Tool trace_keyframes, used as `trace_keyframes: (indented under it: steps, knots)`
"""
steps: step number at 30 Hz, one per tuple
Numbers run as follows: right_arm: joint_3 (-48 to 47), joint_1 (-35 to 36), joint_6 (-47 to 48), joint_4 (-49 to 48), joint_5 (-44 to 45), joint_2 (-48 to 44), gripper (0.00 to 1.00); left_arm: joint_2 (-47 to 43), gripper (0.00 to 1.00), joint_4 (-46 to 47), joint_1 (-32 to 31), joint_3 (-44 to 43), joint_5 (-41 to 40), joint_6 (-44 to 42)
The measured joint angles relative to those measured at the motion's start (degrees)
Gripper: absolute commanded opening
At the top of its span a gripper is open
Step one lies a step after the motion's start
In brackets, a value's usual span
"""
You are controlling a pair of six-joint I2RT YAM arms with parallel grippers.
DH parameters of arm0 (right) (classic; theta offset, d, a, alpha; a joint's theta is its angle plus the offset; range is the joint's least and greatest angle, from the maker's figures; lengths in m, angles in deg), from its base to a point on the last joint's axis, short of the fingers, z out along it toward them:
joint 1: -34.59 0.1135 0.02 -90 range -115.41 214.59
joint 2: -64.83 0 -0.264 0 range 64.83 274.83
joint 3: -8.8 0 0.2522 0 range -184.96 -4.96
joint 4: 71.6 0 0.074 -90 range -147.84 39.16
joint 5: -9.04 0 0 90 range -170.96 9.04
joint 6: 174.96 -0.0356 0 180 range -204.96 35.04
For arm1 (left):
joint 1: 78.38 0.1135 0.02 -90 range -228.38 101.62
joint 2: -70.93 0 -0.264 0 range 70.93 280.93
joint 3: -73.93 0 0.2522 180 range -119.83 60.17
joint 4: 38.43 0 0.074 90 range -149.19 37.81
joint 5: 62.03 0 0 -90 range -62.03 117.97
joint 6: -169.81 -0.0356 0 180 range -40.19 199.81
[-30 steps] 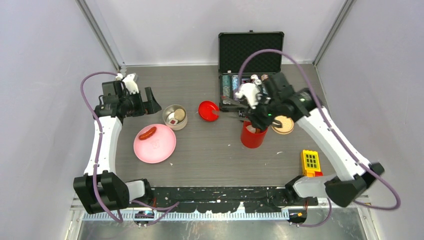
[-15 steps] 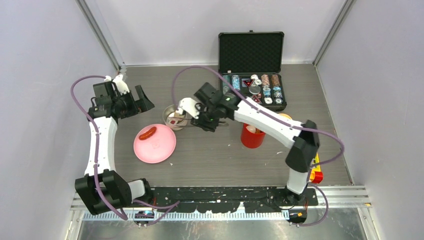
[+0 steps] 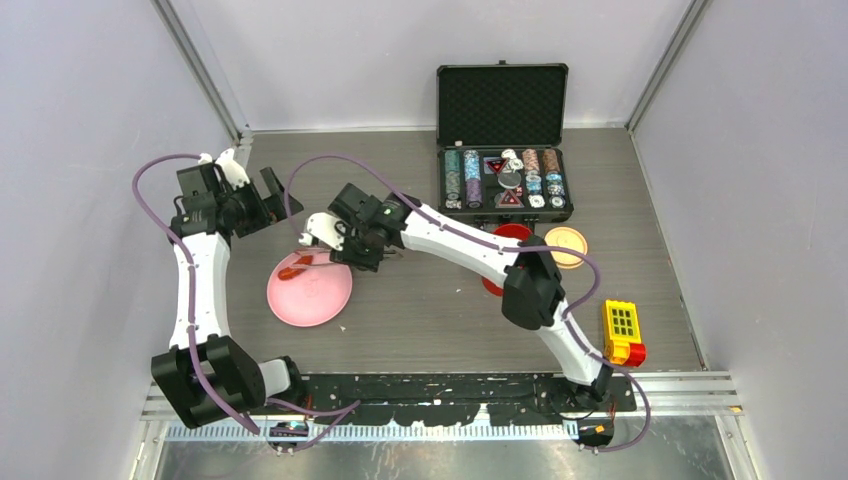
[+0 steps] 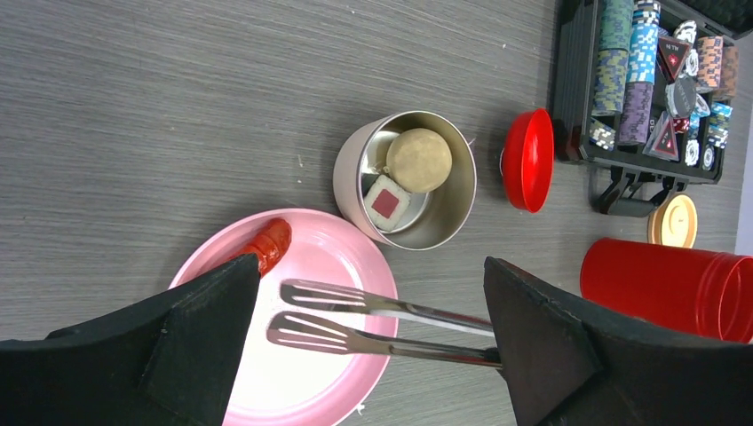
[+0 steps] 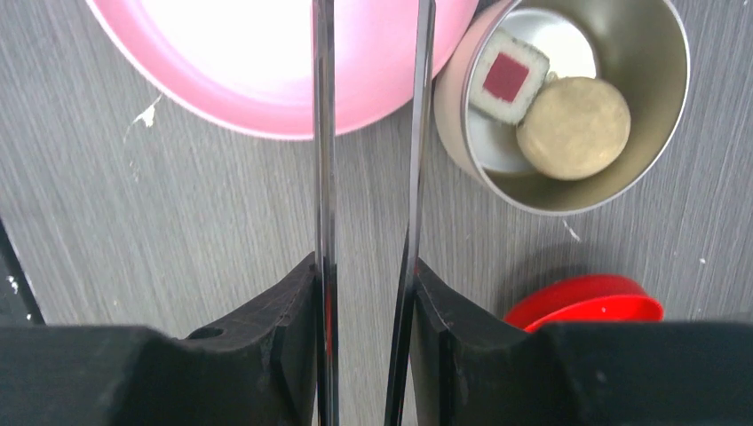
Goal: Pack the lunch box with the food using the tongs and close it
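Table (image 3: 430, 310), tongs (image 4: 373, 303) prob. over plate (image 4: 311, 266), bowl (image 4: 348, 182) wrist-cams only

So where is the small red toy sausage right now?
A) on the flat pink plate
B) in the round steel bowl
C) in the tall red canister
A: the small red toy sausage lies near the edge of the flat pink plate, outside the round steel bowl.

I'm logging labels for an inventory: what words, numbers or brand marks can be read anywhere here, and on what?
No text can be read in any view.
poker chips: edge markings only, too small to read.
triangular tokens: print blurred, unreadable.
yellow block toy: a grid of squares, no characters.
red canister, steel bowl, pink plate, tongs: no markings seen.
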Motion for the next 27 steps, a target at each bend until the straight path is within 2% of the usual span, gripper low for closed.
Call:
trace_keyframes:
  steps: [6,17,27]
  knots:
    - [-6.10,-0.24,-0.79,0.76,-1.38,5.68,0.44,0.04,1.00,0.02,0.20,0.00,0.59,0.68]
    - [-7.45,-0.39,-1.46,1.95,-4.15,9.51,0.44,0.57,1.00,0.66,0.59,0.00,2.78,1.36]
    - [-9.40,-0.39,-3.41,5.97,-9.51,11.17,0.40,0.57,1.00,0.85,1.14,0.24,3.72,1.55]
